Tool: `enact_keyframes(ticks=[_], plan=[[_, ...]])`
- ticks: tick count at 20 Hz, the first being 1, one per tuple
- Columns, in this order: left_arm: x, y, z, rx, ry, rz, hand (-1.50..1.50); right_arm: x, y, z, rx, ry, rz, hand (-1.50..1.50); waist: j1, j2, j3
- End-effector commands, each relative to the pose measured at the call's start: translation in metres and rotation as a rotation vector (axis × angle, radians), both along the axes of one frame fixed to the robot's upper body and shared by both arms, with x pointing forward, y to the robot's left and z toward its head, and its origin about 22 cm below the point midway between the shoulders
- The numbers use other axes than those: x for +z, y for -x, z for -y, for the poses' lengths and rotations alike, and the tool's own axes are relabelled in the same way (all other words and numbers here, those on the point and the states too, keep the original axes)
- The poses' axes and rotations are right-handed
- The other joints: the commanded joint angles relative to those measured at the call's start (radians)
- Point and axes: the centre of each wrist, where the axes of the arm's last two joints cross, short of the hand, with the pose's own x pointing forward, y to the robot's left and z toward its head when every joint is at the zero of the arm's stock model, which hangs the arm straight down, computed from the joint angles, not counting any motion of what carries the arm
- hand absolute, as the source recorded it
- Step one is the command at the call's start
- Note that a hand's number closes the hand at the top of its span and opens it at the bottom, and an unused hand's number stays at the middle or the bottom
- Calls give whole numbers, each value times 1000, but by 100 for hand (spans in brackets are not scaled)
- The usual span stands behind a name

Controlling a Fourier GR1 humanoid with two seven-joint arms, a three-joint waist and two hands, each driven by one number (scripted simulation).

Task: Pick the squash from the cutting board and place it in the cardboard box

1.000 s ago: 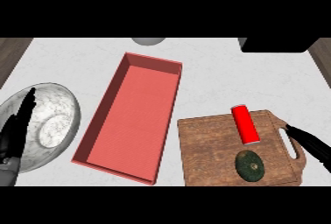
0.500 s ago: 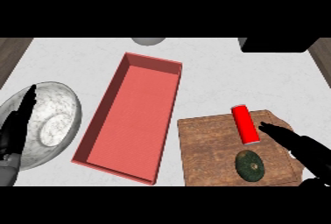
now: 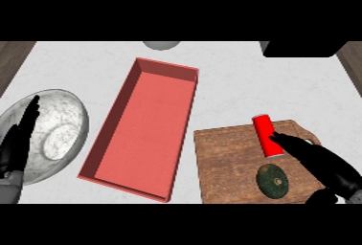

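Two black hands are showing over the pale table (image 3: 233, 86), and the wooden cutting board (image 3: 226, 162) is the thing to steer by. The right hand (image 3: 322, 162) is reaching in across the board's right part from the lower right, its fingers stretched out straight and released, holding nothing. Its fingertips are lying at the middle of a red cylinder (image 3: 267, 135), which is resting lengthwise on the board's upper right part; whether they are touching it is hard to tell. The squash (image 3: 274, 181), dark green and round, is sitting on the board's lower right part, just below and left of that hand, and nothing is gripping it. The left hand (image 3: 17, 143) is resting far to the left of the board, fingers up and relaxed, in front of a grey marbled bowl (image 3: 60, 129). Between the bowl and the board, the long red box (image 3: 145, 127) is lying at a slant, its near corner just beside the board's left edge. Well above the board, a grey round object (image 3: 161, 45) and a black block (image 3: 300, 48) are showing partly at the table's far edge.
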Motion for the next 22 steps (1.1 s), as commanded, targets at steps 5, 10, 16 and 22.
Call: enact_keyframes(ticks=[5, 10, 16, 22], plan=[[9, 7, -3, -4, -5, -16, 0, -5, 14, -14, 56, -78, -16, -150, 0, -1, -1], [10, 8, -5, -3, -9, 4, 0, 7, 5, -11, 75, -101, 13, -150, 0, 0, -1], [-3, 0, 2, 14, -24, 5, 0, 0, 10, -41, 108, -64, -11, -150, -1, 1, -1], [23, -5, 8, -2, 2, -5, 0, -18, 19, -42, 32, 50, -83, -150, 1, 0, 0]])
